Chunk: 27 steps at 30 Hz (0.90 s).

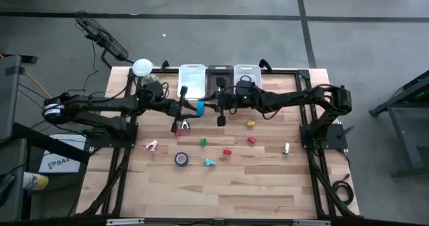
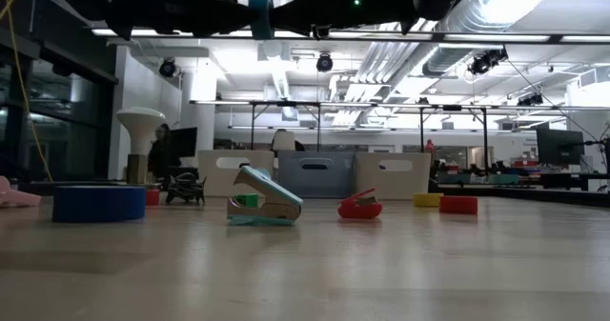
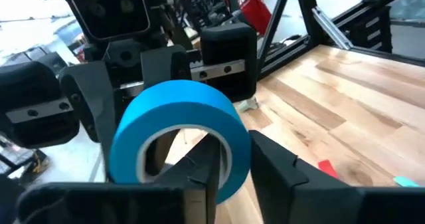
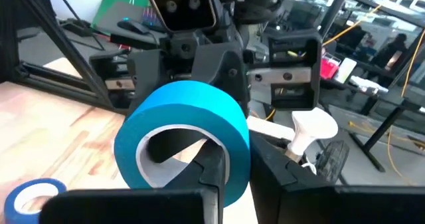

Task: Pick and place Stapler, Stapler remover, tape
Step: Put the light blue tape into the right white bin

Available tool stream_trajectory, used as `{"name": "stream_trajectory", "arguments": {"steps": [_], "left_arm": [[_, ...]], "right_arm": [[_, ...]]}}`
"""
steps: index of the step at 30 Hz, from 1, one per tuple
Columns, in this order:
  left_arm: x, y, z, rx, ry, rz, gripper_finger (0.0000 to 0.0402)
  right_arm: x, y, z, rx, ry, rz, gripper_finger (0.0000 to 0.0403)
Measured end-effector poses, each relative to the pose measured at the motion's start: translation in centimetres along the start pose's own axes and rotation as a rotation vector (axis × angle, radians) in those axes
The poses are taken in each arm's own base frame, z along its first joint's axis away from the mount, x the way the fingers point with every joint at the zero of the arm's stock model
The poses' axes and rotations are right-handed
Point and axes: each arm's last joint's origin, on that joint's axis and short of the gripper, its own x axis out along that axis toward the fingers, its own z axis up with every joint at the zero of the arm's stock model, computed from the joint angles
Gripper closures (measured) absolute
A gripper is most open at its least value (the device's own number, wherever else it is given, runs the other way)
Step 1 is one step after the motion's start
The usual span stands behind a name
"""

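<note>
A light-blue tape roll (image 1: 200,107) is held in the air between both arms, above the far middle of the table. It fills the left wrist view (image 3: 179,137) and the right wrist view (image 4: 182,134). My left gripper (image 3: 236,174) comes from the left and my right gripper (image 4: 242,174) from the right, and both are shut on the roll. A second, darker blue roll (image 1: 181,159) lies flat on the table. A teal staple remover (image 1: 210,162) rests near it, also in the low view (image 2: 262,202). No yellow roll shows for certain. My left gripper pinches the roll's wall (image 3: 238,159), with one finger (image 3: 202,174) inside the hollow centre and the other (image 3: 289,177) outside. It comes level from the table's left. The roll is lifted clear and stands on edge. My right gripper pinches the roll's wall (image 4: 239,161) on the opposite side, one finger (image 4: 212,174) in the hollow and one (image 4: 285,181) outside. It comes level from the table's right. The roll hangs clear of the table between the two grippers.
Three bins stand at the far edge: white (image 1: 192,80), dark (image 1: 219,75), clear (image 1: 246,74). Small items are scattered: a red remover (image 2: 360,207), a black remover (image 2: 186,190), green (image 1: 203,142), yellow (image 1: 251,123) and red (image 1: 252,139) pieces, and a pink piece (image 1: 152,145). Bare wood lies near.
</note>
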Motion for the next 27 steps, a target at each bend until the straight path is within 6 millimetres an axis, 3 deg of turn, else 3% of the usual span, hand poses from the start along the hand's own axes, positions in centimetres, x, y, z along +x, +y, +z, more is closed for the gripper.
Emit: {"name": "stream_trajectory", "arguments": {"steps": [8,13,27], "left_arm": [[0.0,0.1,-0.3,0.031,0.05,0.044,0.0274],[-0.4,0.3,-0.3,0.084,0.141,0.141,0.0257],[-1.9,-0.1,-1.7,0.063,0.49,0.297,0.0252]], "right_arm": [[-0.8,-0.9,-0.2,0.016,0.075,-0.012,0.037],[-2.0,-2.4,-0.7,0.026,0.19,-0.073,0.037],[-7.6,-10.6,-6.6,0.144,0.648,-0.322,0.037]]}}
